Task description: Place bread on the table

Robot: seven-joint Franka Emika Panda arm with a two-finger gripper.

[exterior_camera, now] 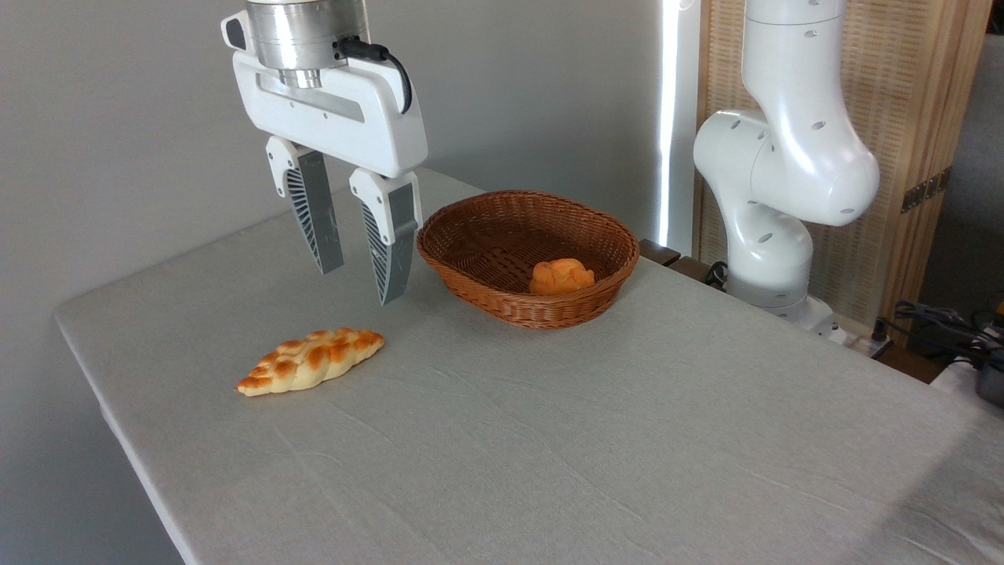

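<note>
You see the pincer [357, 286] hanging above the bench [549, 439], fingers apart and gripping nothing. The bread [311, 361] lies flat on the cloth below it, left of the wicker basket [527, 255].

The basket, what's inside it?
One small round orange bun sits inside the basket. The near wall hides the bun's bottom and part of the basket floor, so something small there could go unseen.

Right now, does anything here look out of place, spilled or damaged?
Nothing stands out. The bread lies flat and whole on the table, the bun sits in the upright basket, and the pincer hangs open above, empty.
</note>
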